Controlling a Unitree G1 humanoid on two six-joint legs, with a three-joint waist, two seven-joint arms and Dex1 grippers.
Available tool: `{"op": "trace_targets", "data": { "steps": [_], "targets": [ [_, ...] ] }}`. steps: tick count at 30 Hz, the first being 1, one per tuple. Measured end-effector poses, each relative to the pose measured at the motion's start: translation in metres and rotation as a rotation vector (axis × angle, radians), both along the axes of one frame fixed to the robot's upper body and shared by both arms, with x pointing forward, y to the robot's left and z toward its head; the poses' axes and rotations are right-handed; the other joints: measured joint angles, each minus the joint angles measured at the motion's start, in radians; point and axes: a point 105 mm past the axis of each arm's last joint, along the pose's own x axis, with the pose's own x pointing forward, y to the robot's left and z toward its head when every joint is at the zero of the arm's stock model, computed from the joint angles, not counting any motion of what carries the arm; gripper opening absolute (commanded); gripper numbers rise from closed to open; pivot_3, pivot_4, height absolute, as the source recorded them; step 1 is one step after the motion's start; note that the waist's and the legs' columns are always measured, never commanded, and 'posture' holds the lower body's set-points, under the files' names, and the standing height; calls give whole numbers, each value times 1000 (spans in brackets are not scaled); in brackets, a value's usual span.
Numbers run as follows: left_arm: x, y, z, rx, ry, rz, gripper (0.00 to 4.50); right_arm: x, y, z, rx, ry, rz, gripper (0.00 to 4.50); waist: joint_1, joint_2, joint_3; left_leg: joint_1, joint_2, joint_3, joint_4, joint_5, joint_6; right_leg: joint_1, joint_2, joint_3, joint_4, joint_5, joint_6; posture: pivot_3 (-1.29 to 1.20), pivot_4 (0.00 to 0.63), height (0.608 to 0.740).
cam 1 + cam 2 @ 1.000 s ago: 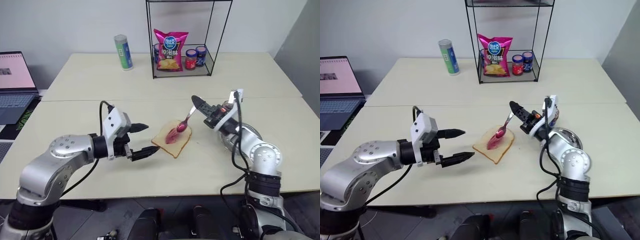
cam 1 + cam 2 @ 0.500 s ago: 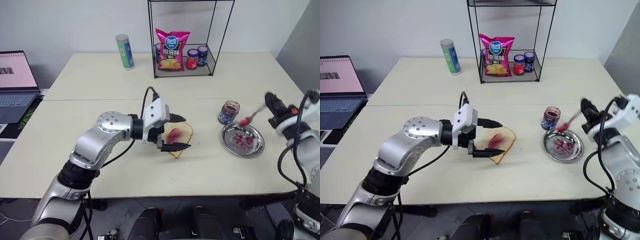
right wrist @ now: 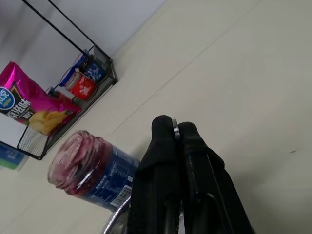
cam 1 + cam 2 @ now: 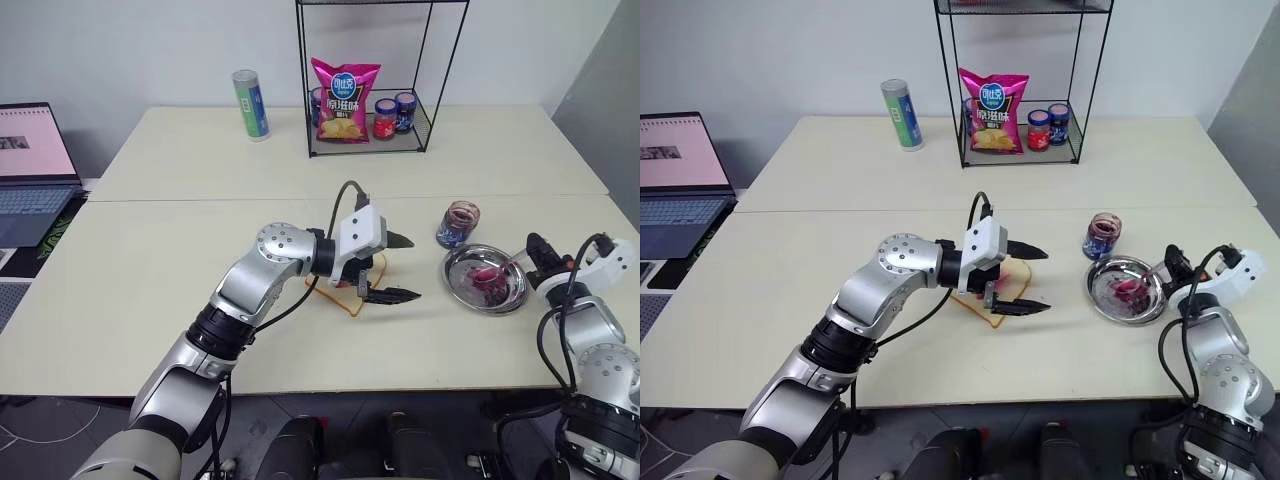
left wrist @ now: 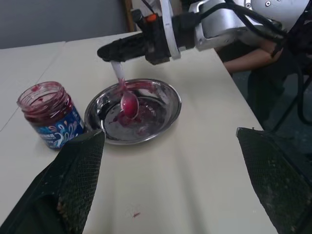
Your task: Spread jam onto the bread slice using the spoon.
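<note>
Steel is gleaming on the cream tabletop [image 4: 150, 300] where the right end effector [image 5: 119, 50], fingers pressed together on the spoon [image 5: 126, 95], is dipping its bowl into the round dish [image 4: 486, 279]. Seen from the left wrist, the spoon is angling down from the black fingertips into smears of jam [image 5: 129, 114] in the dish, with the open jam jar [image 4: 457, 223] standing just to the left; the head views are showing that spoon only as a faint sliver. The right wrist camera is looking past its own clenched fingers [image 3: 168, 141] at the jar and the wire rack [image 4: 375, 75]. The left end effector [image 4: 402, 267] is hanging with fingers spread wide and gripping nothing, well above the bread slice [image 4: 990, 298], which is lying partly hidden behind it, between it and the left forearm. Bare tabletop is stretching between bread and dish, and the dish is sitting near the tabletop's right edge.
</note>
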Motion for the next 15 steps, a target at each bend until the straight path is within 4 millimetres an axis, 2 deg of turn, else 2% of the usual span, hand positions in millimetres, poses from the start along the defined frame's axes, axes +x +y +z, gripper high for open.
{"op": "trace_targets", "data": {
  "steps": [8,10,12,15],
  "targets": [
    [0,3,-6,7,14,17,4500,3,-11,-5,15,-34,-39,31,0,0,0,1,0,0,1,0,0,1,0,0,0,0,0,0,150,740],
    [0,3,-6,6,13,22,4500,4,-16,-6,12,-28,-51,548,1,0,0,1,0,0,1,0,0,1,0,0,0,0,0,0,150,740],
    [1,4,-6,7,15,26,4500,3,-20,-9,9,-14,-63,869,1,0,0,0,0,0,1,0,0,1,0,0,0,0,0,0,150,740],
    [2,4,-6,9,19,36,4500,2,-24,-13,20,-3,-78,1751,0,0,0,0,0,0,1,0,0,1,0,0,0,0,0,0,150,740]
  ]
}}
